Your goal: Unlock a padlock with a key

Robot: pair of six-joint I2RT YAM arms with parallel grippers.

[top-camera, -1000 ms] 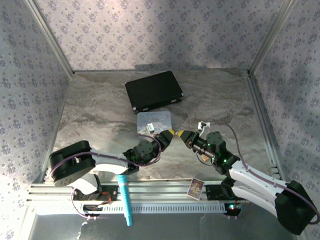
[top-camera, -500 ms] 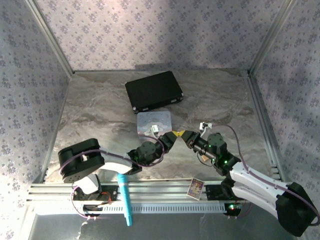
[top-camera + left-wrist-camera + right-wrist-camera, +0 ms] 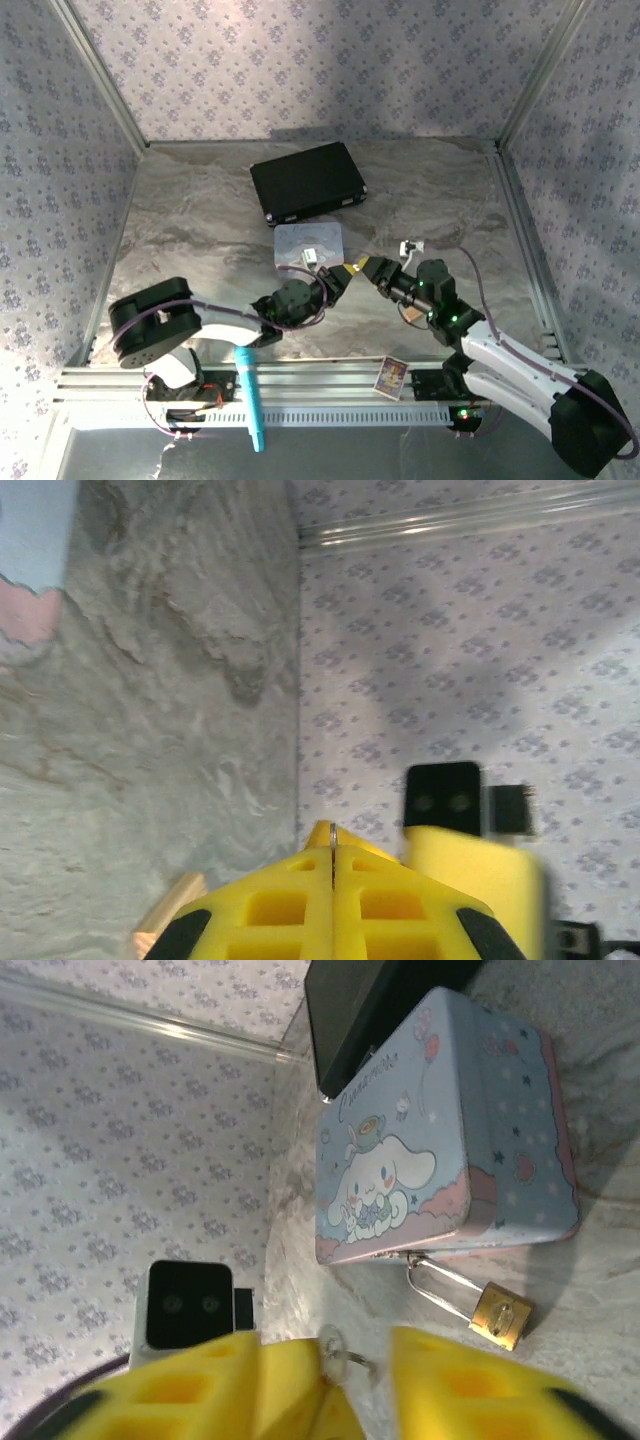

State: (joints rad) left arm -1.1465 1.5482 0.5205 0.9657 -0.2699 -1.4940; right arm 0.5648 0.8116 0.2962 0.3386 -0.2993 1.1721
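Note:
The tiny brass padlock (image 3: 500, 1312) lies on the table, its silvery shackle hooked through the clasp of the pastel tin (image 3: 450, 1140). My left gripper (image 3: 333, 852) is shut, and the thin silvery key (image 3: 332, 832) is pinched edge-on between its yellow fingers. In the right wrist view the key (image 3: 335, 1348) sticks out of those fingers (image 3: 290, 1385), its round head up. My right gripper (image 3: 322, 1370) stands open around them, its jaws apart on either side. In the top view both grippers meet tip to tip, left (image 3: 344, 273) and right (image 3: 368, 268), just in front of the tin (image 3: 308, 243).
A black case (image 3: 307, 180) lies behind the tin. A tan wooden block (image 3: 165, 920) sits under my left fingers. A teal pen (image 3: 247, 395) and a small card (image 3: 391, 375) rest on the near rail. Patterned walls close in the table.
My right gripper has opened and let go of the key. My left gripper has closed on it. Both grippers stay tip to tip in front of the tin.

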